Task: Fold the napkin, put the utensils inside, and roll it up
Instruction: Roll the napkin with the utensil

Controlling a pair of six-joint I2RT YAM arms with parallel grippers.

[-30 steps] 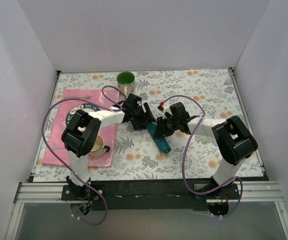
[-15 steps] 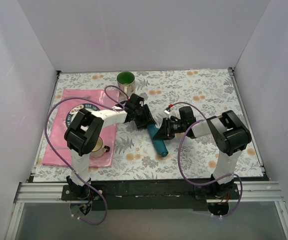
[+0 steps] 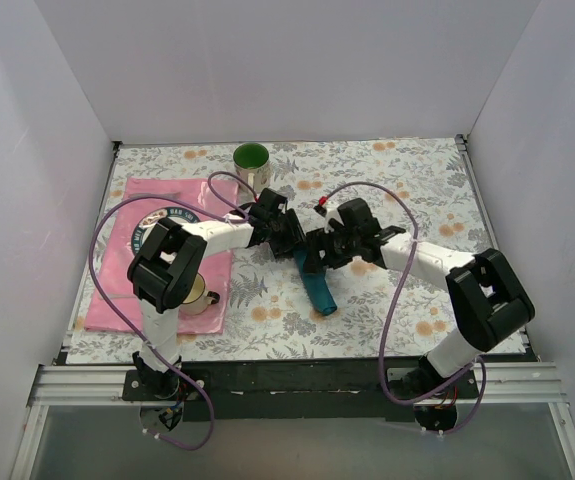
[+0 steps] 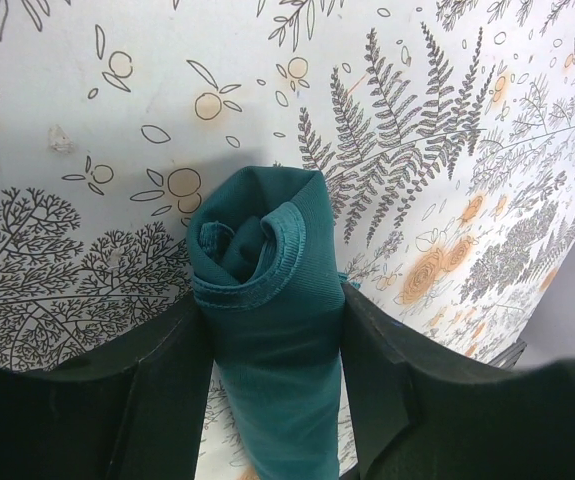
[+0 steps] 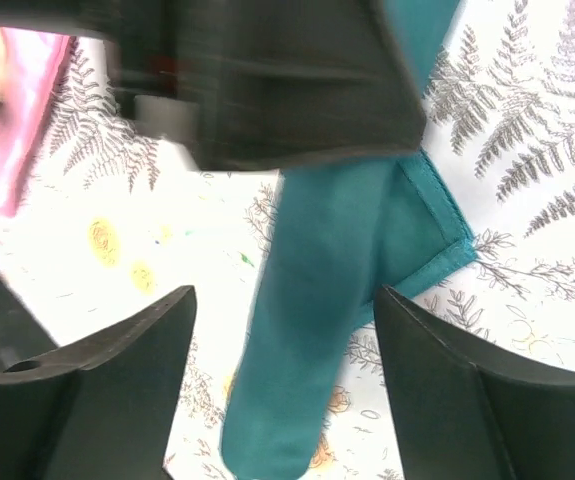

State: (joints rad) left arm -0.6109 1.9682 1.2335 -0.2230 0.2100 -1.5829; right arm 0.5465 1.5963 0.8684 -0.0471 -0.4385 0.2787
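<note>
The napkin [image 3: 317,285] lies as a tight teal roll on the floral tablecloth, running from the centre toward the near edge. My left gripper [image 3: 292,240] is shut on its far end. In the left wrist view both black fingers [image 4: 162,380] press against the sides of the rolled napkin [image 4: 267,300], whose spiral end faces the camera. My right gripper [image 3: 317,258] hovers over the roll just nearer, open. In the right wrist view its fingers [image 5: 117,370] stand well apart on either side of the napkin [image 5: 317,350] without touching it. The utensils are hidden.
A green mug [image 3: 251,165] stands at the back, left of centre. A pink placemat [image 3: 117,290] on the left carries a dark-rimmed plate [image 3: 152,225] and a small cup [image 3: 199,292], partly under the left arm. White walls close in three sides.
My right gripper has opened wide, letting go of the roll, and its arm has shifted. The left gripper has closed in on the roll's far end. The napkin has stayed put.
</note>
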